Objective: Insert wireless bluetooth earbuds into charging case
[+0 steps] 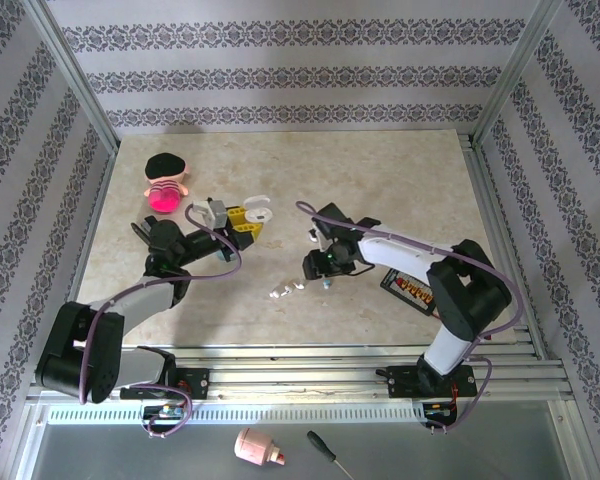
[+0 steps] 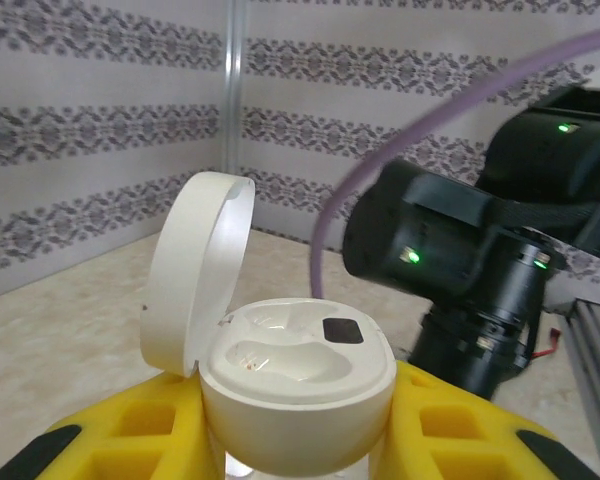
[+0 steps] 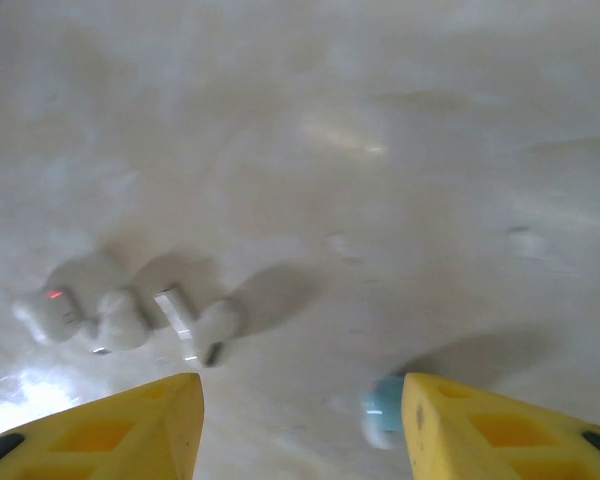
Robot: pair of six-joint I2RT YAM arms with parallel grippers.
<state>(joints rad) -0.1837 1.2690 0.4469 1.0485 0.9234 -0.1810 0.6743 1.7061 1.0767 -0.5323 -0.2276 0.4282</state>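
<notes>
Pickup stage, I'd say: left jaws pinch the open charging case (image 2: pixel 295 385) lid-up, right jaws hang spread above the counter (image 3: pixel 400 150) beside a teal earbud (image 3: pixel 383 412), white earbuds (image 3: pixel 130 315) nearby, needing to centre and close.

Blurred white earbuds (image 3: pixel 130 315); teal earbud (image 3: pixel 383 412) partly behind right fingers (image 3: pixel 500 430).

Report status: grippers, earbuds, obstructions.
Left gripper shut on open charging case, wells empty. Right gripper open, low over table, teal bud at one fingertip. White earbuds loose nearby. Nothing blocking.
</notes>
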